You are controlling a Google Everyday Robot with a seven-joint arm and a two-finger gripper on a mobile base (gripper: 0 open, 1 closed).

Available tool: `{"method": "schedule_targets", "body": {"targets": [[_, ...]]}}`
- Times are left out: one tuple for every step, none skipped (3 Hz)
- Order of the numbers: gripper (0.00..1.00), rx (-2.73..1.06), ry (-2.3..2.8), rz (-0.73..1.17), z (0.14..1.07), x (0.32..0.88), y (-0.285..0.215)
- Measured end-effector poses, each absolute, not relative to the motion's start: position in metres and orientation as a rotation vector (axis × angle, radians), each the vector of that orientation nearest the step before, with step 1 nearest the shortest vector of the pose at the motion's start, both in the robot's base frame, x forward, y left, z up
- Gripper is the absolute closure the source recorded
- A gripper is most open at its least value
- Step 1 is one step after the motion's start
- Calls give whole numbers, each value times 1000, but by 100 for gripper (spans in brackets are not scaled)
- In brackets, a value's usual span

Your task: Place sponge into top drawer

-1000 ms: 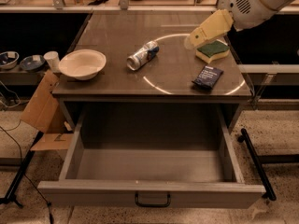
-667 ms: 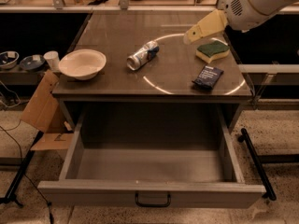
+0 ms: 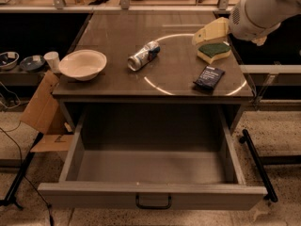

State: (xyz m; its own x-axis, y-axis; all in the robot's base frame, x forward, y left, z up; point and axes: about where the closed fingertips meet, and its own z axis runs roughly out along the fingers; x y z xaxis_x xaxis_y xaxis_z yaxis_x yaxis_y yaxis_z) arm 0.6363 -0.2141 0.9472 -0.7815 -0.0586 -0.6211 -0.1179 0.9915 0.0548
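Note:
The sponge [image 3: 214,52], yellow with a dark green top, lies flat on the tabletop at the back right. My gripper [image 3: 209,33], cream-coloured, hangs from the white arm [image 3: 263,8] at the top right, just above and behind the sponge's left end. It holds nothing that I can see. The top drawer [image 3: 150,194] is pulled wide open below the tabletop, its inside bare, with the dark handle [image 3: 153,202] at the centre of its front panel.
On the tabletop [image 3: 117,46] lie a flat dark blue packet [image 3: 209,77] in front of the sponge, a tipped can [image 3: 144,56] in the middle and a white bowl [image 3: 83,64] at the left. A cardboard box [image 3: 40,108] leans at the left.
The gripper has lowered slightly and the arm has swung a little. The sponge stays where it lay on the table.

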Motion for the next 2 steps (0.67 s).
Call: {"method": "schedule_targets", "body": {"targets": [[0,101,2485,134,936,633,-228],[0,233,2480,175,936,632,-228]]}}
